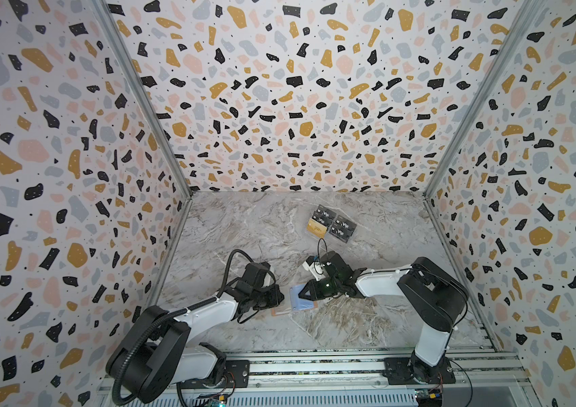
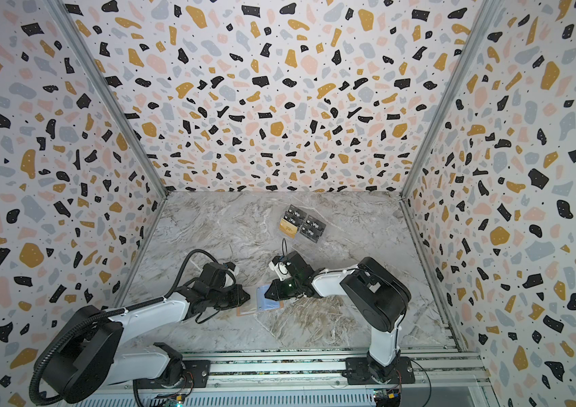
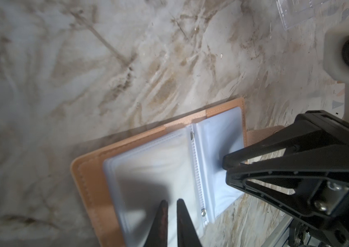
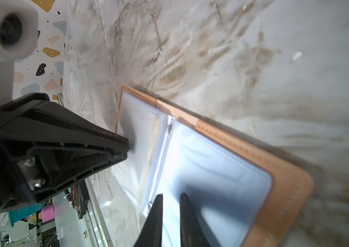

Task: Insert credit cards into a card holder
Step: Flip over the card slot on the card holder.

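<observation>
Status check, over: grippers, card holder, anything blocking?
Sleeves under open left gripper, open right gripper. Card holder open flat. One gold credit card in clear stand. Nothing blocking.

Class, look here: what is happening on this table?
The peach leather card holder lies open on the marble table. The left tool touches its clear sleeves on one side, the right tool those on the other. Neither tool holds a card; a gold plastic card sits among black Vip cards farther back.

You saw a card holder (image 3: 88, 192) of soft, stitched peach leather. Its sleeves (image 3: 148, 162) were cloudy, shiny plastic. The desk (image 3: 62, 64) looked like smooth marble.
</observation>
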Controlling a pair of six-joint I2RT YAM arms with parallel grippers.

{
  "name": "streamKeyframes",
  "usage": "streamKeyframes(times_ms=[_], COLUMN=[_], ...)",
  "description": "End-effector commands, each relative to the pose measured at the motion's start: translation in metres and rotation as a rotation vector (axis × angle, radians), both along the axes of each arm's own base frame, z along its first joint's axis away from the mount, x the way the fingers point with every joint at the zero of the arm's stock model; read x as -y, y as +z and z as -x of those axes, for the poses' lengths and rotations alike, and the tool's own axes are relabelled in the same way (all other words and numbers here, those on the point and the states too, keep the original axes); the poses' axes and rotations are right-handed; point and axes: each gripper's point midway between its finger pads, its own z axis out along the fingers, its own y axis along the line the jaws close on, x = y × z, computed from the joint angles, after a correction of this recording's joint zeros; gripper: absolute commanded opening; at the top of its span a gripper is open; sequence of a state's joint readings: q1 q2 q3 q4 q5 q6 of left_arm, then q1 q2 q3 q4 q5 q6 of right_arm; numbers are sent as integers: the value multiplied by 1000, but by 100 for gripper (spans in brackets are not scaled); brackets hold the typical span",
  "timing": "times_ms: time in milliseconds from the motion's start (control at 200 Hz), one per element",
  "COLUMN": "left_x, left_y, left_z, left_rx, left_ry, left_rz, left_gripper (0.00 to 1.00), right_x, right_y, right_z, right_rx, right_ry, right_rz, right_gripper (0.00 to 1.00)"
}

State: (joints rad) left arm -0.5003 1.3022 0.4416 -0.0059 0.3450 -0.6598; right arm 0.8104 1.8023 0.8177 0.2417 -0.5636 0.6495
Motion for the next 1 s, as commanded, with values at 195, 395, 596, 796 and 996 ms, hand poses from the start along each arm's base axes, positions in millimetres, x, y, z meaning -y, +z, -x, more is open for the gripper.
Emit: streamKeyframes(times_ms=[195, 395, 596, 796, 996], left_x=[-12, -12, -5, -34, -55], left_y=[-23, -18, 15, 29, 12], left_z=[5, 5, -7, -6, 2], left_rx=[-45, -43, 9, 34, 7], left_ry=[-47, -59, -34, 48, 114], left_rz=[-125, -116, -33, -115, -194], left_gripper=[14, 15, 18, 27, 34], right_x=[7, -2, -4, 5, 11], right_y=[-7, 13, 54, 84, 101], right_z=[34, 32, 0, -60, -119], right_rx=[-44, -25, 81, 194, 283], right_ry=[-27, -40, -45, -20, -32], right_rz=[37, -15, -32, 11, 27], right_gripper=[17, 17, 19, 26, 34])
